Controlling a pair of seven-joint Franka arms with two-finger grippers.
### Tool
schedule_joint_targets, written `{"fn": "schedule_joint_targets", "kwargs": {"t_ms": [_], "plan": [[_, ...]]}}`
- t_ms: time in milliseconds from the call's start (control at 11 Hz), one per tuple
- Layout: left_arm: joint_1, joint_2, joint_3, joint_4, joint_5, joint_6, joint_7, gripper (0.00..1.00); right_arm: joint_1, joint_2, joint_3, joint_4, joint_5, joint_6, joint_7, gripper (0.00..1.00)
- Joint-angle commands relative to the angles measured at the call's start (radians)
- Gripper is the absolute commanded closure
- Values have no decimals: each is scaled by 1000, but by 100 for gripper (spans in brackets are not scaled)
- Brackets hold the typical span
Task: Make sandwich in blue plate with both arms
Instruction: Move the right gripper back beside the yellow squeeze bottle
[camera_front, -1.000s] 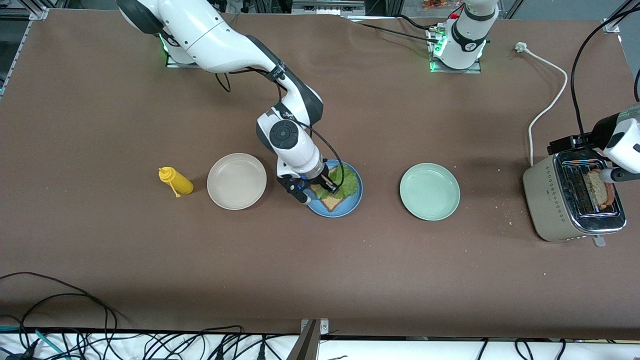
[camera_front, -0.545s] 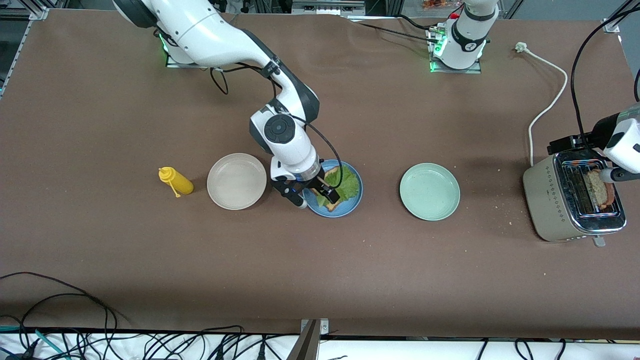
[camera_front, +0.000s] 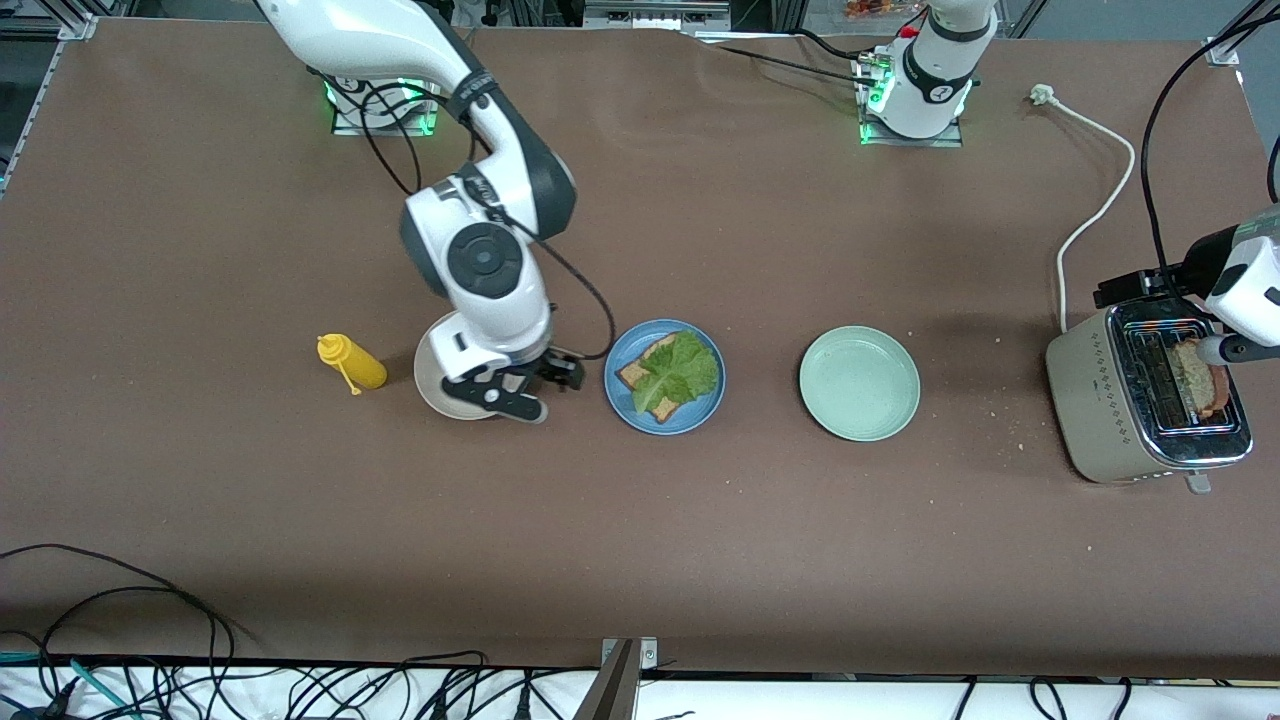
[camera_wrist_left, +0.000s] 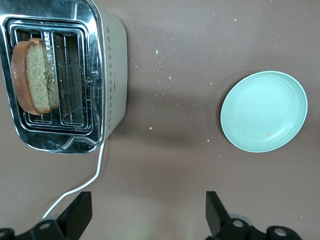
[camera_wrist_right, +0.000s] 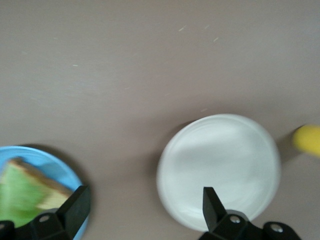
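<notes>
Brown table (camera_front: 250, 480): matte cloth right to every edge, crumbs scattered toward the left arm's end.
Blue plate (camera_front: 700, 405): sitting mid-table, between the beige plate and the pale green plate, about level with both.
Sandwich (camera_front: 668, 375): on the blue plate, one speckled toast slice with a ruffled lettuce leaf (camera_front: 685, 366) laid on top; no upper slice on it.
Right gripper (camera_front: 540, 390): up in the air over the beige plate's edge nearest the blue plate, fingers spread wide, nothing between them; the right wrist view shows both black fingertips apart with bare table and plate below.
Beige plate (camera_front: 440, 385): just beside the blue plate toward the right arm's end, partly covered by the right arm's wrist.
Mustard bottle (camera_front: 352, 363): yellow squeeze bottle lying on its side, near the beige plate, closer still to the right arm's end.
Pale green plate (camera_front: 859, 383): bare, toward the left arm's end from the blue plate, well apart from the toaster.
Toaster (camera_front: 1105, 400): silver two-slot, by the table edge at the left arm's end, its white cord (camera_front: 1095, 215) trailing off toward the bases.
Toast slice (camera_front: 1192, 375): standing upright in one toaster slot, the other slot bare.
Left gripper (camera_wrist_left: 147, 217): hanging over the table by the toaster, fingers wide apart, holding nothing.
</notes>
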Motion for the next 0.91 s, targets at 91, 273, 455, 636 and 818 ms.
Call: {"fn": "schedule_joint_targets", "kwargs": {"t_ms": [91, 273, 455, 636, 818], "plan": [[8, -13, -3, -9, -17, -10, 25, 0, 6, -147, -182, -154, -1, -109, -501, 0], [8, -13, -3, -10, -17, -10, 25, 0, 4, -247, -294, -266, 5, -116, -751, 1], [8, -13, -3, -10, -17, -10, 25, 0, 3, -328, -372, -370, 6, -113, -864, 2], [8, -13, -3, -10, -17, -10, 25, 0, 0, -450, -439, -540, 9, -76, -953, 3], [8, -10, -3, -7, -15, -10, 25, 0, 0, -530, -528, -662, 14, 14, -1133, 2]]}}
